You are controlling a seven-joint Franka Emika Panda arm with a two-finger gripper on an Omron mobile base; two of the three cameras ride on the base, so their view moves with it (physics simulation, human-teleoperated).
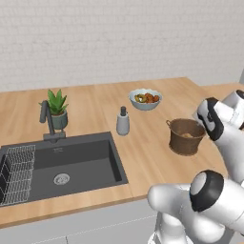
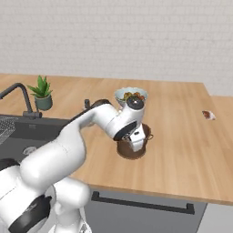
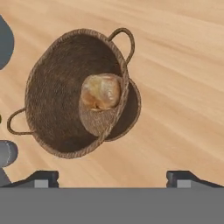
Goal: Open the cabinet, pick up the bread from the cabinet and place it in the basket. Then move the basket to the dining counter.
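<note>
The round brown woven basket (image 1: 187, 137) stands upright on the light-wood dining counter (image 1: 95, 109), to the right of the sink. In the hand view the bread (image 3: 101, 91), a golden-brown roll, lies on the bottom of the basket (image 3: 48, 83). My gripper (image 3: 113, 177) hovers beside the basket, open, its two dark fingertips (image 3: 43, 177) wide apart with nothing between them. From the right base view the gripper (image 2: 135, 141) points down and covers part of the basket. The cabinet is partly in view below the counter.
A white bowl of fruit (image 1: 145, 99) stands just behind the basket, and a soap dispenser (image 1: 123, 121) to its left. The black sink (image 1: 62, 167), tap (image 1: 47, 121), plant (image 1: 58, 108) and dish rack (image 1: 16, 171) lie further left. A small brown item (image 2: 209, 115) lies at the right.
</note>
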